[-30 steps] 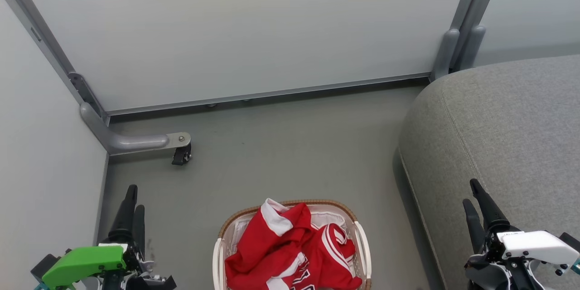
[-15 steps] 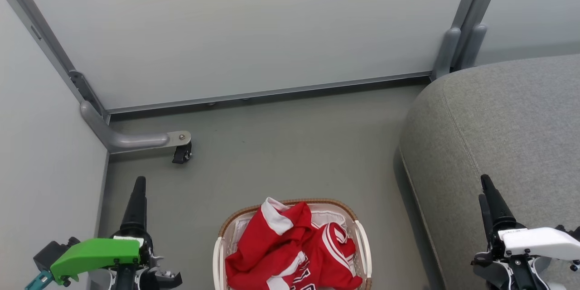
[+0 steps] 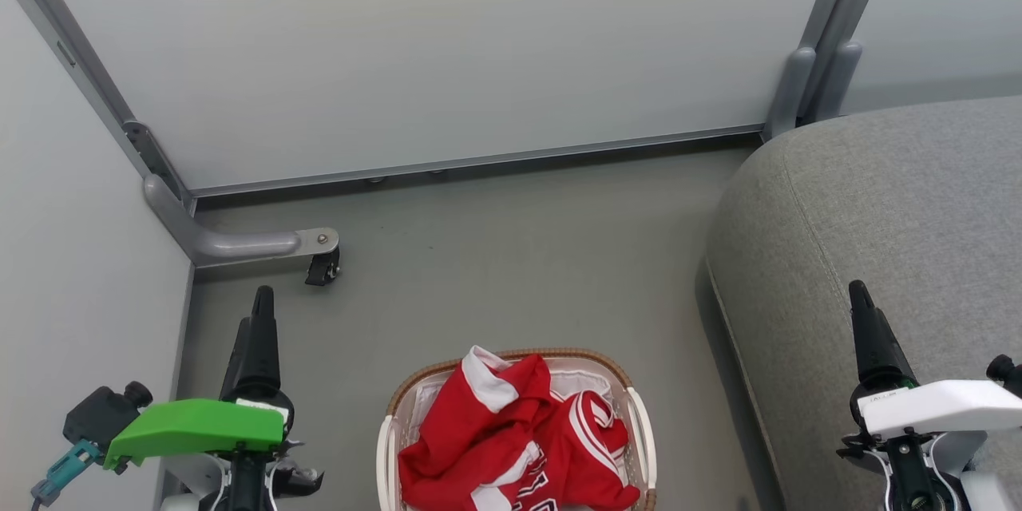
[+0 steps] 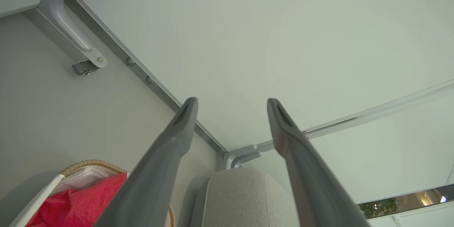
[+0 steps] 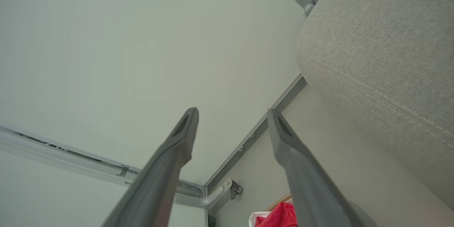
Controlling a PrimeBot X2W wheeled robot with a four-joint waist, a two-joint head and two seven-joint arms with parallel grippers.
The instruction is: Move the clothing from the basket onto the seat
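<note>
The clothing, red fabric with white trim, lies heaped in the basket, a white slatted one with a brown woven rim, on the floor at the bottom centre. The grey seat fills the right side. My left gripper hangs left of the basket, over the floor. My right gripper is over the seat's front part. Both are apart from the clothing. In the left wrist view my left gripper stands open and empty beside the basket. In the right wrist view my right gripper is open and empty beside the seat.
Pale partition panels close off the back and left. A grey frame foot with a black caster juts onto the grey floor just beyond my left gripper. Open floor lies between the basket and the back panel.
Both grippers have reached further forward, up the head view, and turned so their fingers line up edge-on. The clothing and basket have not moved.
</note>
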